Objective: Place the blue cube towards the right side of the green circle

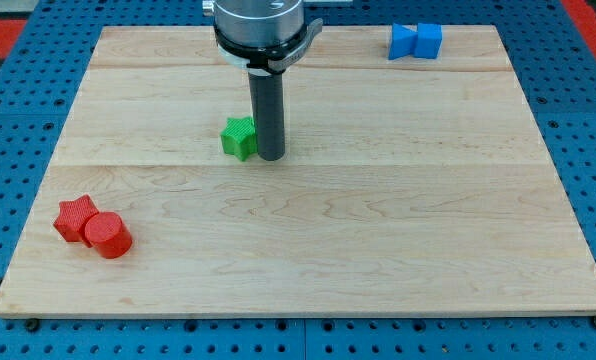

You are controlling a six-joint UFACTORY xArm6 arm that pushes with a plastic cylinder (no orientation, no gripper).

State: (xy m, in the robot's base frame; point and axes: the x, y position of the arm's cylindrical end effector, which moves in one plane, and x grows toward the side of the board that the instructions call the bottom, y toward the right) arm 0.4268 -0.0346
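A blue cube (430, 40) sits at the view's top right, near the board's top edge, touching a second blue block (404, 42) of irregular shape on its left. A green block (239, 137), star-like in outline, lies left of the board's centre. My tip (271, 157) rests on the board against the green block's right side, far to the lower left of the blue cube. No other green block shows.
A red star (75, 218) and a red cylinder (108, 236) touch each other near the board's lower left. The wooden board (378, 250) lies on a blue perforated table. The arm's round head (263, 30) hangs over the top centre.
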